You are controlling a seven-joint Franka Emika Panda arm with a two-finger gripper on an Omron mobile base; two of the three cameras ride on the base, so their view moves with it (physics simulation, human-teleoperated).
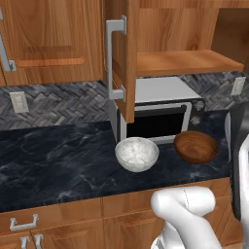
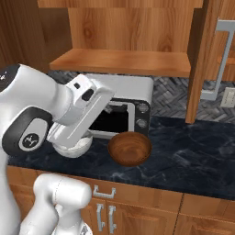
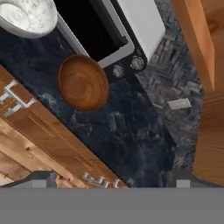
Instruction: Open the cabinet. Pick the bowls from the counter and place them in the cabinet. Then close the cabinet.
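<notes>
Two bowls sit on the counter (image 1: 58,155) in front of the toaster oven (image 1: 160,114), close together but apart: the speckled white bowl (image 1: 136,153) and the brown wooden bowl (image 1: 196,146). In my hand view the wooden bowl (image 3: 83,82) lies at about ten o'clock from centre, the white one (image 3: 28,15) at eleven near the top corner, and bare black marble runs from centre toward seven o'clock, ending at the wood front edge with its silver drawer handles (image 3: 15,98). My pincer (image 3: 111,181) is spread wide with nothing between its fingers, hanging above the counter well clear of both bowls. The cabinet (image 1: 185,61) stands open, its wooden shelf bare; the left door (image 1: 124,58) juts out over the toaster oven, its edge above the white bowl, and the right door (image 2: 199,59) swings out at two o'clock in the right base view. Grey herringbone tile (image 1: 58,102) backs the counter, with a wall outlet (image 1: 19,101).
</notes>
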